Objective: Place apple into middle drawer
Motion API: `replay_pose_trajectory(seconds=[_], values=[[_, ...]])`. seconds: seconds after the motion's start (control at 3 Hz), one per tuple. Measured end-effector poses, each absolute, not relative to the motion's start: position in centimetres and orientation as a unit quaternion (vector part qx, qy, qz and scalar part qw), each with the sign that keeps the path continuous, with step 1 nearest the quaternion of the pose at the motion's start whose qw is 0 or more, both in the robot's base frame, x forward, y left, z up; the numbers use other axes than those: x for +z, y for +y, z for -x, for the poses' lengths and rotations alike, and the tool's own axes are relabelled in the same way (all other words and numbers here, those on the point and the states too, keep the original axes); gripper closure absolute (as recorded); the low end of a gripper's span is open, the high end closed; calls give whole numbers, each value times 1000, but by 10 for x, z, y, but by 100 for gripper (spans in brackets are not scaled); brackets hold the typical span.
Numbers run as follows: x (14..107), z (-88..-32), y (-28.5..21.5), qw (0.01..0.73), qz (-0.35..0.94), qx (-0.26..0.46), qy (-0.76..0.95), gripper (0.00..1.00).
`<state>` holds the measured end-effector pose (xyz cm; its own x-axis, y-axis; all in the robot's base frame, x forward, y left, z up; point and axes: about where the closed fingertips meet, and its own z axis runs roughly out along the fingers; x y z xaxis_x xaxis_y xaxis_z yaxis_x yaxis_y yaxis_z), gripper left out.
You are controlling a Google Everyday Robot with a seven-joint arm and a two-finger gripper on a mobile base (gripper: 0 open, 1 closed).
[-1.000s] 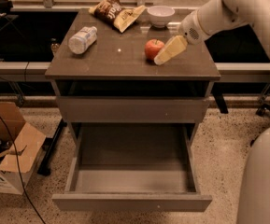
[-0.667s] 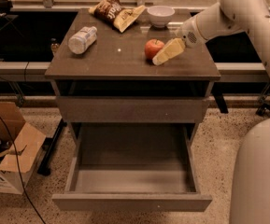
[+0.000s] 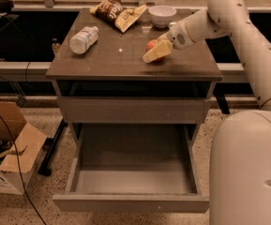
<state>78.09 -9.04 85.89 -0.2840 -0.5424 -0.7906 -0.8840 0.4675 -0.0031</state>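
Observation:
The red apple sits on the right part of the cabinet top, in front of the white bowl. My gripper reaches in from the right at the apple, and its cream-coloured front part covers the apple's lower right side. The apple rests on the top and is not lifted. The middle drawer is pulled out wide open below, with nothing visible on its grey inside. A closed grey drawer front lies above it.
A plastic bottle lies on its side at the left of the top. A chip bag lies at the back. My white arm and base fill the right side. A cardboard box and cables are on the floor at left.
My gripper has moved left onto the apple and now covers more of it. The apple, the bottle and the drawer have not moved.

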Motion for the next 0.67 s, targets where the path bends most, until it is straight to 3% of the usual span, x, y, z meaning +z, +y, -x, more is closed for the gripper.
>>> replay_pose_trajectory(seconds=[0.67], values=[[853,-781,-66,371,472,255,758,73]])
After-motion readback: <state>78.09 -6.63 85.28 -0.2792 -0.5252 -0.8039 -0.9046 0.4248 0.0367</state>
